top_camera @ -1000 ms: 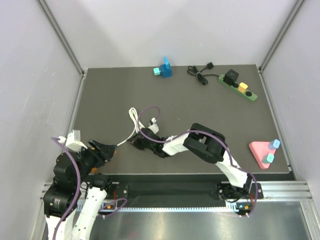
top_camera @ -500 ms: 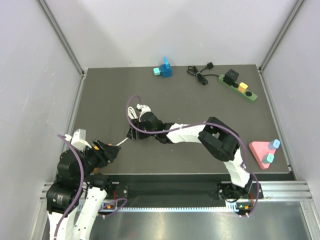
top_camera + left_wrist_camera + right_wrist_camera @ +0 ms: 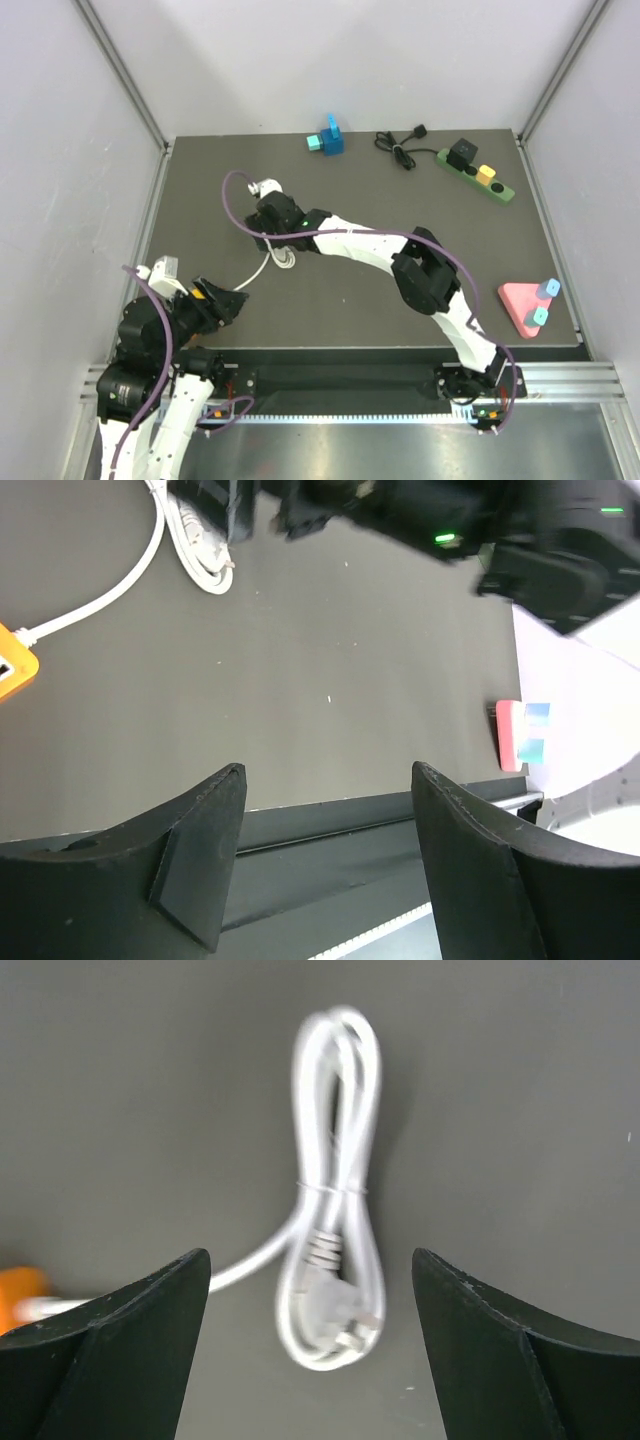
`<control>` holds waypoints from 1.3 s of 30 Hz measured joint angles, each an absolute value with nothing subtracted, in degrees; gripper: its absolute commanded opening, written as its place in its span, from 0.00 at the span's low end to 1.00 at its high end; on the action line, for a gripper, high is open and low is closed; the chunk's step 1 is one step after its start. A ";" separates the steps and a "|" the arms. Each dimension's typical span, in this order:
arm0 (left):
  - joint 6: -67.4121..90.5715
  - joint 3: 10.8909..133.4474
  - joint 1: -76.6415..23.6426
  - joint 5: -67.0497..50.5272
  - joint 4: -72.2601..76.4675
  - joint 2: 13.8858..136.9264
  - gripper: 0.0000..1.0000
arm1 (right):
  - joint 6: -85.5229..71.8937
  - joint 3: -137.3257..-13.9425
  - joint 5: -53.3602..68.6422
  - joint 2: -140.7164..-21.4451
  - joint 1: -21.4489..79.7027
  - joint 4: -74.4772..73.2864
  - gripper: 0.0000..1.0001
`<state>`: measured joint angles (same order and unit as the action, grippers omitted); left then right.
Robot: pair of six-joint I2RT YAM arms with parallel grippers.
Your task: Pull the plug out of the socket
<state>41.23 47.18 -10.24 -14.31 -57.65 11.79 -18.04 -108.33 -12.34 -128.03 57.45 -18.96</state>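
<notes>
Both pincers spread, empty: left pincer (image 3: 325, 865); right pincer (image 3: 312, 1360) facing coiled white cable (image 3: 335, 1160); narrow green socket (image 3: 506, 193) well apart.

The left arm (image 3: 150, 345) is folded close to its base at the near left. The left gripper (image 3: 328, 775) points toward the right, jaws parted, with nothing between them. The right arm (image 3: 430, 285) rises from its base at the near right, bends at the elbow, and its forearm reaches far to the left. The right gripper (image 3: 310, 1260) faces downward, jaws spread wide and gripping nothing.
</notes>
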 measured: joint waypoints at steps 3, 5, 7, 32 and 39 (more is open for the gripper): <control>41.17 47.51 -10.24 -14.28 -57.56 11.92 0.71 | -17.28 -108.49 -12.69 -130.96 56.80 -21.58 0.85; 40.91 48.12 -10.24 -14.09 -57.60 12.19 0.71 | -16.64 -108.49 -12.91 -133.08 56.66 -23.40 0.86; 40.53 49.06 -10.24 -13.69 -57.67 12.69 0.71 | -15.84 -108.51 -13.63 -134.80 56.60 -24.45 0.86; 41.19 46.96 -10.24 -13.21 -56.82 15.68 0.64 | -14.46 -91.29 -27.62 -124.09 51.44 -21.37 0.11; 43.97 42.81 -10.24 -10.35 -54.63 16.47 0.60 | -9.76 -79.35 -29.98 -115.26 45.50 -19.00 0.26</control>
